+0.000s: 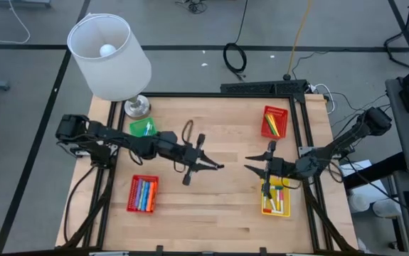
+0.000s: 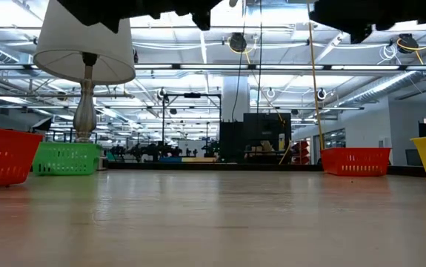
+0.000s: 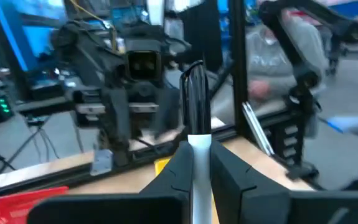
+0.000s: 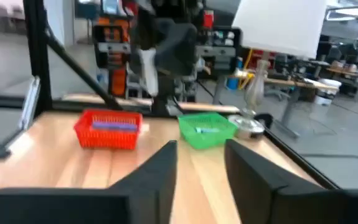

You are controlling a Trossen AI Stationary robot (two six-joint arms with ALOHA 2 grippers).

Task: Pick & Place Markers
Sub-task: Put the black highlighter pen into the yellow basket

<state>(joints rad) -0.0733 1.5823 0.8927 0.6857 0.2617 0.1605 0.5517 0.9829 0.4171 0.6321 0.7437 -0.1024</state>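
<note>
My left gripper (image 1: 215, 166) hovers over the table's middle, shut on a marker (image 3: 197, 93) with a black cap and a white barrel. My right gripper (image 1: 255, 163) faces it from the table's right, open and holding nothing; its wrist view shows only table between the fingers (image 4: 200, 165). More markers lie in the red basket (image 1: 142, 193) near the left, the far red basket (image 1: 275, 121) and the yellow basket (image 1: 275, 200). The low view shows both arms only as dark shapes high above the table. My left gripper pinches the marker between its two fingers (image 3: 171, 174) on the white barrel (image 3: 198, 163). The marker lies along the fingers. Its black capped end (image 3: 195, 87) sticks out past the fingertips toward the table's right. It is held about level and lifted clear of the table.
A green basket (image 1: 144, 128) and a white-shaded lamp (image 1: 112, 53) stand at the far left corner. Bare wood lies between the grippers and along the near edge (image 1: 211, 227). A black frame (image 1: 300, 99) borders the table. The baskets show in the low view too (image 2: 64, 158).
</note>
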